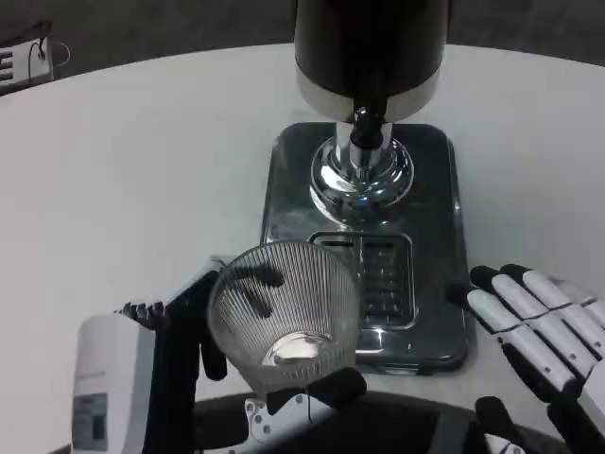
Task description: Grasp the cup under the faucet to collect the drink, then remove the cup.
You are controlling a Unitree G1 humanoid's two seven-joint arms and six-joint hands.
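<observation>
Head view puts the dispenser [371, 57] at the back of its steel base [435, 236], the faucet [364, 137] above the drip grate [383, 279]. I judge filling not yet begun: my left hand [189, 350] grips the cup [284, 317] near the base's front edge, short of the faucet. My right hand [534, 326] waits released just beside the base, fingers apart, nothing blocking.

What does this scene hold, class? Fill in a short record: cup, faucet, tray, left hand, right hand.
cup: clear ribbed cup, upright, in front of the tray, not under the faucet
faucet: on the dark dispenser, above the chrome base
tray: metal, with a drip grate
left hand: holds the cup
right hand: holds nothing, fingers apart, right of the tray
</observation>
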